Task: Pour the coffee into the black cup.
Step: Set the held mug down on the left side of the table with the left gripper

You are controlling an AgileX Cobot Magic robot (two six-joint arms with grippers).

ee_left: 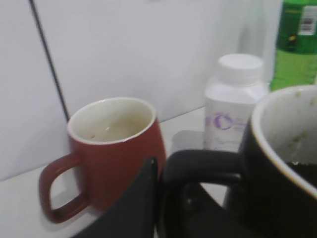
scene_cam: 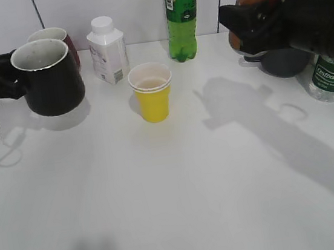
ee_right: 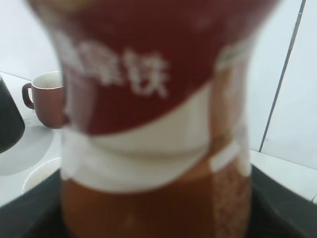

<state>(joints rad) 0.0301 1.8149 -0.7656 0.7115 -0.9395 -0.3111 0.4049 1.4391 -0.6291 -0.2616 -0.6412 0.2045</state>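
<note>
— Where is the left hand [scene_cam: 12, 80]?

— At the left edge of the exterior view, closed on the loop handle of the glossy black ceramic mug [scene_cam: 50, 78], which it holds upright and raised off the white counter [scene_cam: 180, 184].

— And the right hand [scene_cam: 246, 27]?

— High at the far right, its dark wrist reaching in from the edge. It grips the curvy brown coffee bottle with the red-and-white label [ee_right: 153, 119], which leans over.

You see a glossy black cup [scene_cam: 51, 78] with off-white inside, maroon mug [ee_left: 111, 153], yellow paper cup [scene_cam: 151, 93], green soda bottle [scene_cam: 182, 16], brown coffee bottle [ee_right: 153, 119] banded red and white.
</note>
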